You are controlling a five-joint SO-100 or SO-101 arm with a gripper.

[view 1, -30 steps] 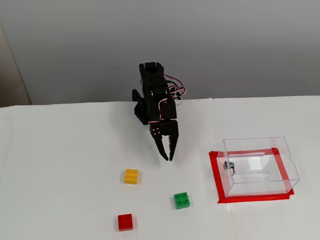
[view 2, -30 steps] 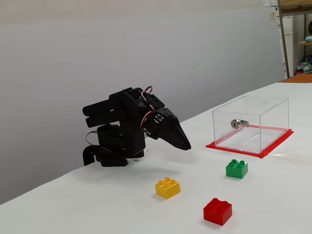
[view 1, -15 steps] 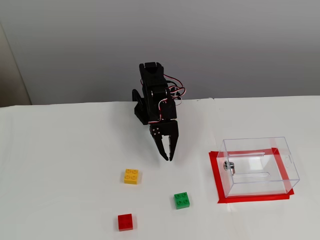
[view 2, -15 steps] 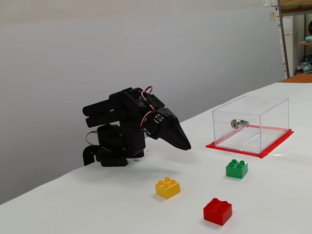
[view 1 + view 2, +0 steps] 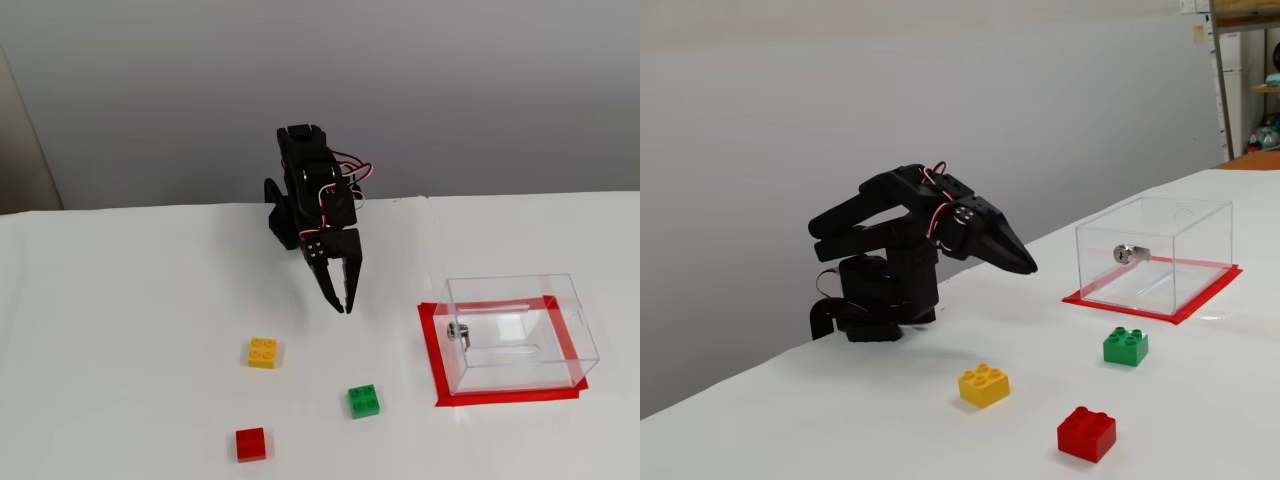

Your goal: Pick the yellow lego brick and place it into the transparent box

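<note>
— The yellow lego brick [image 5: 263, 353] sits studs-up on the table [image 5: 120, 330], square, no long axis.
— A fixed view shows the gripper [image 5: 1028, 267] raised above it, jaws pressed together.

You've got a white table [image 5: 120, 330] carrying yellow lego brick [image 5: 263, 353], green brick [image 5: 363, 401], red brick [image 5: 250, 444], and right, transparent box [image 5: 520, 330] on red mat [image 5: 432, 350].

grey wall [image 5: 150, 90], white table [image 5: 120, 300], perhaps shelving [image 5: 1245, 70]
</note>
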